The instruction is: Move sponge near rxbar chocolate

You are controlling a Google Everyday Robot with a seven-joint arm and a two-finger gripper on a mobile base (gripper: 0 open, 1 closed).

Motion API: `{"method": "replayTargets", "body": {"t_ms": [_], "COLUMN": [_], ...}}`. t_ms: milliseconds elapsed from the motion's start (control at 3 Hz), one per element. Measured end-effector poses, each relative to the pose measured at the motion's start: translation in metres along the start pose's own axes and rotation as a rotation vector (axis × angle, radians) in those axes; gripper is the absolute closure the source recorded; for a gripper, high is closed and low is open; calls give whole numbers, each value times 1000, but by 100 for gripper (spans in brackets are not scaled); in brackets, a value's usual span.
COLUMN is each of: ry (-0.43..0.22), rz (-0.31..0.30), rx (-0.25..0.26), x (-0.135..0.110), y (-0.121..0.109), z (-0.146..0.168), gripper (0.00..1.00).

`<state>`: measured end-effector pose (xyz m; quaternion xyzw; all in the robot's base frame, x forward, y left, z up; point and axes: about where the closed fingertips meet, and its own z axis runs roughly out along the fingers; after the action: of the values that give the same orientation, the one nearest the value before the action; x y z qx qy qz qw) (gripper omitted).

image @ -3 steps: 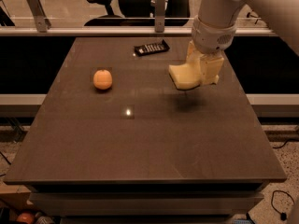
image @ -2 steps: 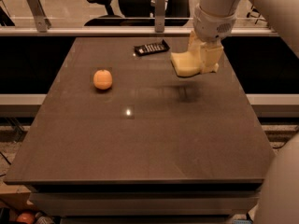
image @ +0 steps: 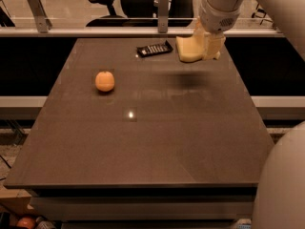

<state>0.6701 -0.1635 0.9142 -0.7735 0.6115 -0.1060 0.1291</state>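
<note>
The gripper (image: 208, 46) pinches the sponge (image: 187, 51) aloft by the counter's (image: 143, 147) far edge, right of its middle. The sponge is a pale yellow, thick block, just right of the black rxbar chocolate (image: 154, 49). An orange (image: 105, 81) sits toward the left edge, with open surface nearer. Since a second ago, the sponge has moved farward, closer to the bar.

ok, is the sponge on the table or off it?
Off: the gripper holds the sponge above the table, near its far edge; shadow lies apart below.
</note>
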Motion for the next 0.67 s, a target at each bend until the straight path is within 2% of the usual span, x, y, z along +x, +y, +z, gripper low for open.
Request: {"method": "replayTargets", "body": {"t_ms": [333, 667], "ry": [0, -3], "rz": [0, 7], "rx": [0, -12], "x": [0, 3], "y": [0, -8], "z": [0, 13], "gripper": [100, 100]}}
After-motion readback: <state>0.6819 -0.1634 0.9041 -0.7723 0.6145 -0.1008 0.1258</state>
